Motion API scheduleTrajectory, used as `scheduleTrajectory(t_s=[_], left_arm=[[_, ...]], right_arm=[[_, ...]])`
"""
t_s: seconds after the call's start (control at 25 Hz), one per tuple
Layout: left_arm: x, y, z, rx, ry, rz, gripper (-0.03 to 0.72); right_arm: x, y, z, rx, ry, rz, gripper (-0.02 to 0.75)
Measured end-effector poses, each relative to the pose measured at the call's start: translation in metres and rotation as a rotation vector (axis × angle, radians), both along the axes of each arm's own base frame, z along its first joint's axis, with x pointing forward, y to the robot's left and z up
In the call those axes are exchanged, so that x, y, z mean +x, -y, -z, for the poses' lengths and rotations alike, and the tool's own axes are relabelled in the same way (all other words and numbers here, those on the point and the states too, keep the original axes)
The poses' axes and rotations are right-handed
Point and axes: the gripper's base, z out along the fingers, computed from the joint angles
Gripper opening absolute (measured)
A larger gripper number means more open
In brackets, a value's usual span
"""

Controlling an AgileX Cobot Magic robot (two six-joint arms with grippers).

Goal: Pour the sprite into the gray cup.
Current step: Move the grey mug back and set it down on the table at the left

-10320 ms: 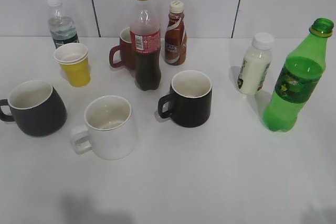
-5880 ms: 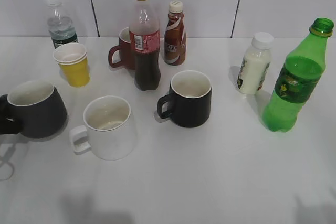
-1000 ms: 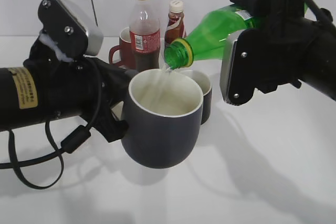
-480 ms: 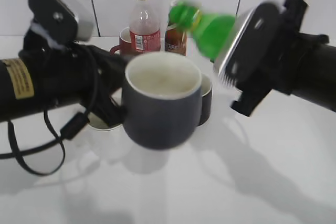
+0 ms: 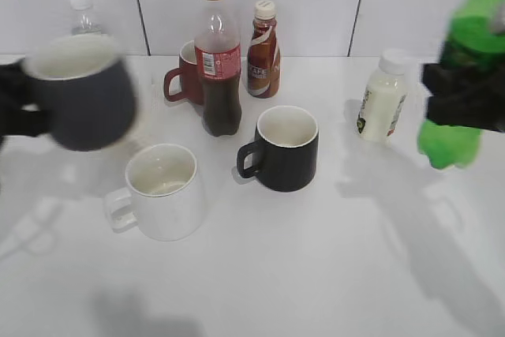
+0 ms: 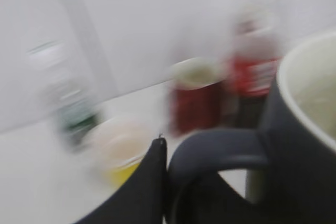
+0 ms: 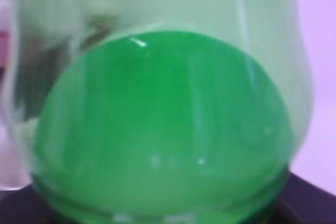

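The gray cup (image 5: 83, 100) hangs blurred in the air at the far left, upright, held by its handle. In the left wrist view my left gripper (image 6: 165, 182) is shut on the gray cup's handle (image 6: 220, 150), one dark finger pressed against it. The sprite (image 5: 461, 84) stands nearly upright at the right edge, lifted off the table, in my right gripper (image 5: 465, 108), which is clamped round its middle. The right wrist view is filled by the sprite's green body (image 7: 163, 124); the dark jaws show at the lower corners, on both sides of it.
On the table stand a white mug (image 5: 162, 191), a black mug (image 5: 284, 147), a cola bottle (image 5: 219, 61), a red mug (image 5: 185, 76), a brown coffee bottle (image 5: 263, 51), a white milk bottle (image 5: 383, 99) and a water bottle (image 5: 79, 5).
Both arms have drawn apart: the gray cup moved from the middle to the far left, the sprite swung from tilted over the cup to upright at the far right.
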Motion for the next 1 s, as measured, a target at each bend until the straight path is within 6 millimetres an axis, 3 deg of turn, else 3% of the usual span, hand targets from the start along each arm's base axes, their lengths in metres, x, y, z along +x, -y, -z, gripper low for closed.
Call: scheduleTrajectory(t_s=[0.2, 0.32, 0.48, 0.68, 0.84, 1.0], left_arm=[[0.014, -0.055, 0.026, 0.0, -0.03, -0.233, 0.05], [0.023, -0.071, 0.043, -0.002, -0.035, -0.292, 0.05], [0.034, -0.073, 0.071, 0.002, -0.004, -0.283, 0.05], [0.037, -0.071, 0.112, 0.024, -0.085, -0.256, 0.05], [0.036, -0.071, 0.13, 0.023, -0.124, -0.254, 0.05], [0.035, -0.071, 0.135, 0.024, -0.137, -0.253, 0.05]], right_arm=[[0.005, 0.018, 0.02, 0.071, 0.041, 0.025, 0.427], [0.007, 0.015, 0.031, 0.063, 0.03, 0.004, 0.427], [0.008, 0.013, 0.034, 0.049, 0.032, -0.023, 0.427], [0.008, 0.01, 0.031, 0.057, 0.071, -0.065, 0.427], [0.008, 0.009, 0.031, 0.099, 0.064, -0.063, 0.427], [0.007, 0.007, 0.031, 0.096, 0.063, -0.084, 0.427]])
